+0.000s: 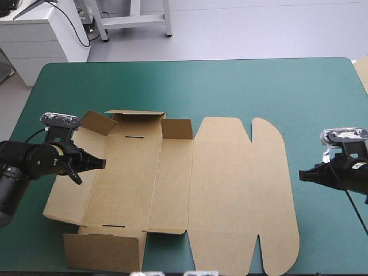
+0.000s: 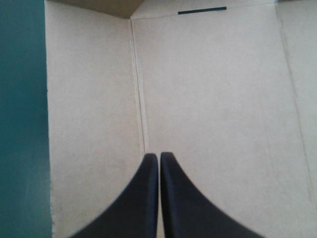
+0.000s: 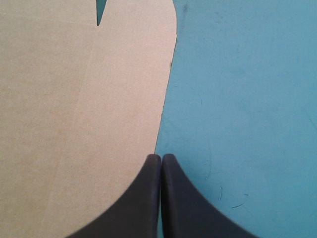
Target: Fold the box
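The brown box (image 1: pixel 230 190) lies opened out on the teal-green cover (image 1: pixel 230 86), its rounded lid panel to the right. At its far left, short flaps (image 1: pixel 138 122) stand raised; a flap (image 1: pixel 103 251) at the near left corner stands raised too. My left gripper (image 1: pixel 102 163) is shut and hovers over the box's left panel; in the left wrist view its tip (image 2: pixel 159 154) points along a crease of the board (image 2: pixel 218 99). My right gripper (image 1: pixel 301 175) is shut just off the box's right edge; in the right wrist view its tip (image 3: pixel 161 156) sits at the lid's curved edge (image 3: pixel 74 99).
Bare teal-green cover runs along the far side of the table and to the right of the box (image 3: pixel 247 99). A pale sheet edge (image 1: pixel 362 72) shows at the table's far right edge. A narrow cut slot (image 2: pixel 202 9) lies ahead of the left gripper.
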`<state>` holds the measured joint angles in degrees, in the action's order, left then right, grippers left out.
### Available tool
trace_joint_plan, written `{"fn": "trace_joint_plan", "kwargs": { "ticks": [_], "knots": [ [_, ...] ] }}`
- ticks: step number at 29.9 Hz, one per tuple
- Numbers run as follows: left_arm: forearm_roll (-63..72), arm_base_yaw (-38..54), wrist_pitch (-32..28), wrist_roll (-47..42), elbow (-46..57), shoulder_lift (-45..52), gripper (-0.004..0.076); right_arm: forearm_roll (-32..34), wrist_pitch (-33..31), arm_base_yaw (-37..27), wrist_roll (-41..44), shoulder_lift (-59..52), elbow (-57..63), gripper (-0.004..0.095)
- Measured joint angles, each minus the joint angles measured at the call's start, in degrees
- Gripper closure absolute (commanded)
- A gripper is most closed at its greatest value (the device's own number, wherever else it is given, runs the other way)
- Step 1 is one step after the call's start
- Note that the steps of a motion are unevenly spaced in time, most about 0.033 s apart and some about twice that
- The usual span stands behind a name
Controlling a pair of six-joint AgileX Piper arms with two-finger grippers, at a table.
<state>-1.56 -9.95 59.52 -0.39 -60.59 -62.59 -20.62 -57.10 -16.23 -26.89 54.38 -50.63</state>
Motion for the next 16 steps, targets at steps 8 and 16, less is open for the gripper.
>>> {"fn": "trace_joint_plan", "kwargs": {
  "ticks": [8,16],
  "knots": [
    [6.07,17.59,5.01,7.71,-2.98,-5.07,0.0731,-0.09,0.02,0.00,-0.38,0.00,0.00,0.0924],
    [14.97,33.98,10.63,20.87,-3.03,-7.47,0.0731,-1.29,0.30,0.00,-1.07,0.00,0.04,0.0924]
  ]
}}
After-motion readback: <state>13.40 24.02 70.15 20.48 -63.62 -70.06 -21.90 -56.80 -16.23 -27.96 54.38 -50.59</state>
